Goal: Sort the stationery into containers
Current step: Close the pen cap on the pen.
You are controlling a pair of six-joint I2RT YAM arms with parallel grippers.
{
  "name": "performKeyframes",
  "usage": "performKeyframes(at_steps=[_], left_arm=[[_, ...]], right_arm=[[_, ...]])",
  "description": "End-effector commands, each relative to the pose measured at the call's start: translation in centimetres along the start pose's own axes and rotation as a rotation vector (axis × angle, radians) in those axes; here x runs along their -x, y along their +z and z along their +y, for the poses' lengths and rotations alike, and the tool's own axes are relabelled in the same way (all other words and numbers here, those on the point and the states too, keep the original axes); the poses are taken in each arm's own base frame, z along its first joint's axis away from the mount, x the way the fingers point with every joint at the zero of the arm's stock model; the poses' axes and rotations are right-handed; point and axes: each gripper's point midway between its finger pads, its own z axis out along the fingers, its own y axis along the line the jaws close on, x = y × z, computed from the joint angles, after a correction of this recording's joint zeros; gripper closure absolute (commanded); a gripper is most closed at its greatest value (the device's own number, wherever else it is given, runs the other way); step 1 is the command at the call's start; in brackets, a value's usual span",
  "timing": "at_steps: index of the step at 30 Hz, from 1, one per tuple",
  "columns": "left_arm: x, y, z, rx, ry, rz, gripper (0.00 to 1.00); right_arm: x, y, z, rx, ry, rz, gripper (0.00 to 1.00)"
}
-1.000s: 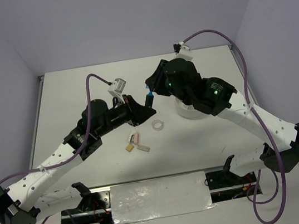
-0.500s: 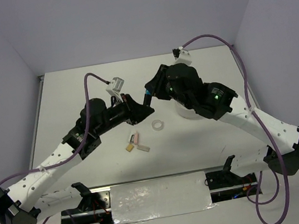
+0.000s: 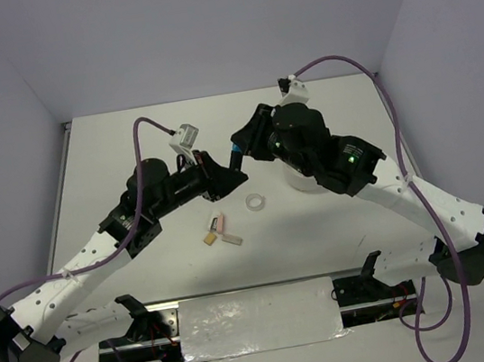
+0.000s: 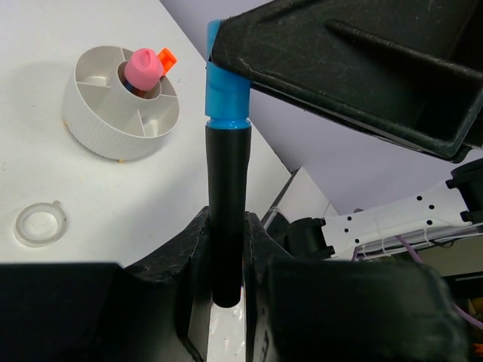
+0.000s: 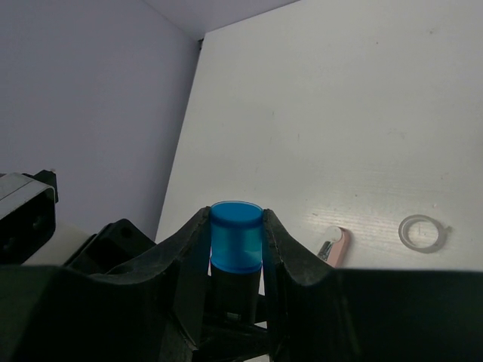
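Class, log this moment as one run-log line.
step: two-arm marker hold | left tool: shut on black barrel | right tool: shut on blue cap | tub: holds pink cylinder | tape ring: on table

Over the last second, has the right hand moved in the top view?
Yes. The right hand, shut on the blue-capped marker, drifted slightly left and down the image, toward the clear tape ring, which stayed put.

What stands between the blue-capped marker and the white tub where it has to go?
Nothing visible does. The marker hangs in the air, the left gripper shut on its black barrel, the right gripper on its blue cap. The tub stands beyond it; the tape ring lies aside.
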Motion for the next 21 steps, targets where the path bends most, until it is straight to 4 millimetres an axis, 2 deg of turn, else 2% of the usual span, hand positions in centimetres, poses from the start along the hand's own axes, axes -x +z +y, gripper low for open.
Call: performKeyframes(at_steps=[1,5,8,11,16,21], left_arm=[[5.7,-0.8,-3.5,-0.105,0.09,-0.176,1.0],[7.4,-1.6,-4.2,-0.142,0.15,-0.227,1.0],[8.5,-2.0,-5.5,-0.211,0.2,-0.232,1.0],[8.9,-2.1,-6.5,-0.27,0.248,-0.217,1.0],[9.2,-2.2,-6.5,-0.273,0.269,-0.223,1.0],[10.1,-2.2,-6.7,-0.261,0.289,-0.25,1.0]], right_arm=[[-2.9,-0.7,1.8,0.107,-0.003,0.119,1.0],[-4.7,-1.1,1.8,0.144,0.015,0.18,1.0],[-6.2,-1.5,1.9,0.187,0.012,0.228,1.0],[-7.4,-1.9,1.8,0.207,-0.002,0.277,1.0],[-8.8,-2.6,1.7,0.224,0.029,0.32,1.0],[-10.5,-2.9,2.6,0.241,0.072,0.367,1.0]])
